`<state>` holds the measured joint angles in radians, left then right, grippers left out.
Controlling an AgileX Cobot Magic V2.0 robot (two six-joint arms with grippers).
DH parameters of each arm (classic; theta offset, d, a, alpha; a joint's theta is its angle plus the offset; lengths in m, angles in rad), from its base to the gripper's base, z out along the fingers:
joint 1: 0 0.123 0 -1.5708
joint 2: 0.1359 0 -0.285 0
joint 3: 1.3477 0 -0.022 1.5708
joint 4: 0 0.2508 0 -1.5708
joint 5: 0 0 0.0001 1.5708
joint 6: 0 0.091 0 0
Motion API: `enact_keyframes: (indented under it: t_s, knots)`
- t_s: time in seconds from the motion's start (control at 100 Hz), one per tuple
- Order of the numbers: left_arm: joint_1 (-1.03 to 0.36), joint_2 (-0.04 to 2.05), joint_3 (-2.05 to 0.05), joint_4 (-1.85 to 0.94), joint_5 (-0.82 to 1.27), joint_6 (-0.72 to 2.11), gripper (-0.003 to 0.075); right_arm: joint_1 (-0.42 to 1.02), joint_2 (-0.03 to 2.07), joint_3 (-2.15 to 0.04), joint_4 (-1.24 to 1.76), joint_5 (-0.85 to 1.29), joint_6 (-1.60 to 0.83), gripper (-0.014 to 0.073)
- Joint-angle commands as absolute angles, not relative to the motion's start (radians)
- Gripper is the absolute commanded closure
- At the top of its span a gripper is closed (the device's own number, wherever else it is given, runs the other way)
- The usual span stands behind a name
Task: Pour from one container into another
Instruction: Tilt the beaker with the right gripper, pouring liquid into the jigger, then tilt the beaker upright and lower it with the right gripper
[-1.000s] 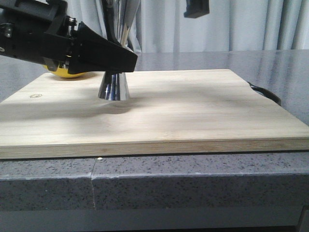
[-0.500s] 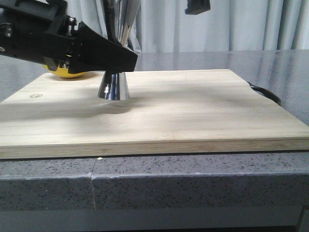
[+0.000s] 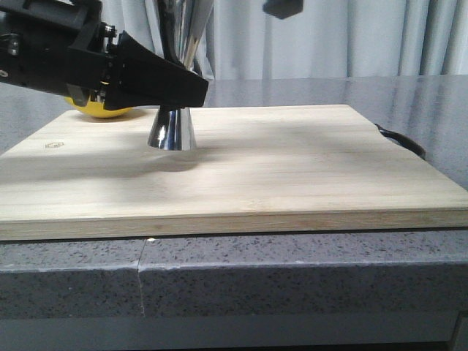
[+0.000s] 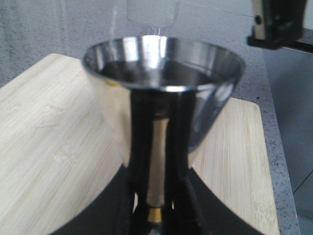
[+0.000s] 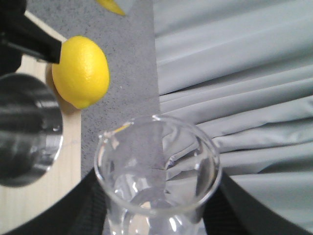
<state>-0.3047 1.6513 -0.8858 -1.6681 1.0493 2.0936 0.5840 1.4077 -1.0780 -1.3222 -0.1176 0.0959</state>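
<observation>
Gripping the steel jigger at its narrow gold-toned waist, the left pincer is clamped tight, black fingers reaching in from the left. That jigger is held upright just above the wooden board, toward its far left part, and the board lies on the grey speckled surface. From the left wrist view, the jigger's upper cup gapes wide and shiny, dark inside, with the bottom of the glass beaker hovering just above its far rim. Over on the right wrist view, the right pincer is clamped around the beaker, its round mouth facing the camera, clear liquid glinting inside. Just past the jigger, at the board's far left edge, sits a yellow lemon. Farthest back, grey curtains hang.
</observation>
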Motion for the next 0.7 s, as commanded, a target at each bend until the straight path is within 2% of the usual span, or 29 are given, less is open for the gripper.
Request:
enact_keyframes:
  t_s: [0.0, 0.2, 0.36, 0.52, 0.69]
  knots:
    - [-0.314, 1.617, -0.913, -1.753, 1.108, 2.097, 0.0699, 0.585, 1.378, -1.115, -1.292, -0.127, 0.242, 0.0439]
    - [-0.314, 1.617, -0.913, -1.766, 1.108, 2.105, 0.0699, 0.583, 1.378, -1.115, -1.225, -0.118, 0.459, 0.0439]
    - [-0.314, 1.617, -0.913, -1.791, 1.108, 2.123, 0.0699, 0.573, 1.378, -1.115, -1.156, -0.094, 0.509, 0.0439]
    - [-0.314, 1.617, -0.915, -1.799, 1.108, 2.15, 0.0699, 0.492, 1.378, -1.111, -1.002, -0.113, 0.509, 0.0439]
    - [-0.314, 1.617, -0.915, -1.843, 1.108, 2.193, 0.0699, 0.387, 1.378, -1.059, -0.864, -0.254, 0.509, 0.0439]
